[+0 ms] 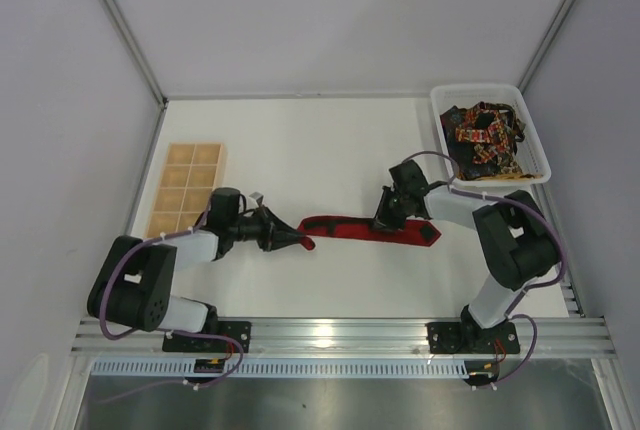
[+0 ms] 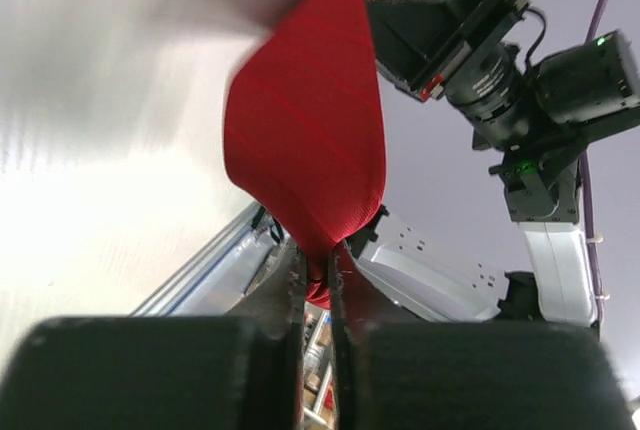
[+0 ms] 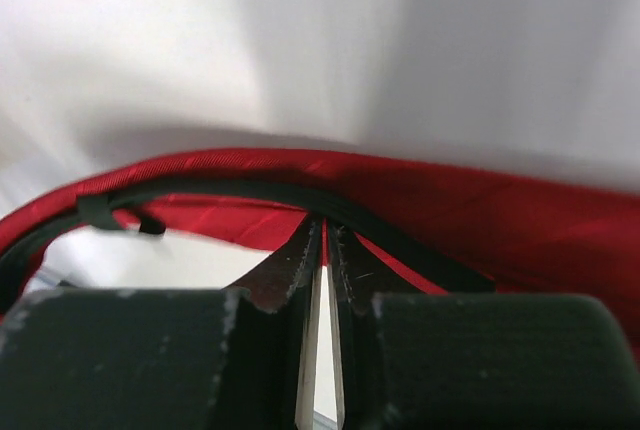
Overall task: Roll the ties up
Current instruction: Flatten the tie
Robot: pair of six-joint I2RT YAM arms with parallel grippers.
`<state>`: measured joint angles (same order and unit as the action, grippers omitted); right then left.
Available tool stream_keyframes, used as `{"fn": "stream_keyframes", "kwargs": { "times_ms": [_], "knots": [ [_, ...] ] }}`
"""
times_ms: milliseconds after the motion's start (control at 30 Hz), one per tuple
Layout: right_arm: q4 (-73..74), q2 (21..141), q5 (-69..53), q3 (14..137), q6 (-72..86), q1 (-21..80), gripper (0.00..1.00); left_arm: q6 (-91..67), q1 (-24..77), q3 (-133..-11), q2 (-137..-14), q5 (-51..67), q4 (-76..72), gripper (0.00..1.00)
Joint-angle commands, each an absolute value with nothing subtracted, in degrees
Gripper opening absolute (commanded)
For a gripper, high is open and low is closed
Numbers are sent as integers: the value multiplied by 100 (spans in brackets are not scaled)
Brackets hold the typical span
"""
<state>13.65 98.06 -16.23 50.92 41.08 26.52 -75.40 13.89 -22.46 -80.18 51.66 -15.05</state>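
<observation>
Left fingers (image 2: 290,290), right fingers (image 3: 290,265) tight on red tie (image 1: 350,227); black band (image 3: 250,193) in right wrist and top external views

The plain bright red fabric necktie (image 1: 350,227) lies unrolled across the middle of the bench (image 1: 330,150), running left to right. Its left end is raised and pinched in the left hand (image 1: 300,240). The right hand (image 1: 388,222) grips it short of the right tip, which shows dark. The dark patterned neckties (image 1: 487,140), marked red, orange and yellow, lie heaped in the white plastic basket (image 1: 480,90) at the far right corner.
</observation>
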Motion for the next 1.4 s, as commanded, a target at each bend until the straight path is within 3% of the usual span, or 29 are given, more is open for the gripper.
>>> {"fn": "stream_keyframes", "kwargs": {
  "times_ms": [0, 67, 167, 233, 267, 300, 433, 567, 767, 1033, 1133, 1233, 1267, 1367],
  "knots": [
    [2302, 9467, -633, 4668, 4122, 2418, 11, -6962, 1178, -2654, -7823, 5151, -767, 14],
    [2407, 9212, -642, 4334, 4210, 2277, 12, -6891, 1038, -2724, -7822, 5089, -677, 16],
    [2784, 8694, -510, 4131, 4236, 2162, 13, -6645, 800, -2769, -7700, 4799, -343, 52],
    [3022, 8386, -370, 4061, 4228, 2075, 13, -6478, 651, -2934, -7586, 4467, 121, 83],
    [3154, 8289, -343, 4026, 4184, 1970, 13, -6391, 642, -3023, -7533, 4404, 245, 92],
    [3190, 8131, -325, 4017, 4166, 1934, 14, -6155, 642, -3145, -7515, 4360, 585, 97],
    [3313, 8051, -290, 4052, 4026, 1916, 15, -5451, 711, -3865, -7173, 3685, 1553, 97],
    [3322, 8183, -720, 4279, 3648, 1907, 17, -4494, 1194, -4455, -6917, 2974, 2467, 90],
    [3822, 7972, -712, 4658, 3235, 1907, 27, -4184, 2073, -4518, -6855, 2769, 2216, 64],
    [4289, 7716, -273, 4825, 3156, 1855, 30, -3744, 2417, -4553, -6969, 2074, 2242, 60],
    [4211, 7875, -272, 4851, 3103, 1758, 29, -3552, 2653, -4658, -7189, 2266, 2118, 53],
    [4341, 7867, -106, 4913, 3129, 1740, 35, -3551, 2996, -4851, -7514, 2407, 2075, 37],
    [4377, 7814, -18, 4896, 3251, 1679, 45, -3681, 3075, -4852, -7576, 2443, 1883, 23],
    [4386, 7498, -9, 4686, 3471, 1407, 41, -3954, 3383, -4878, -7848, 2121, 1592, 1]
  ]
}}
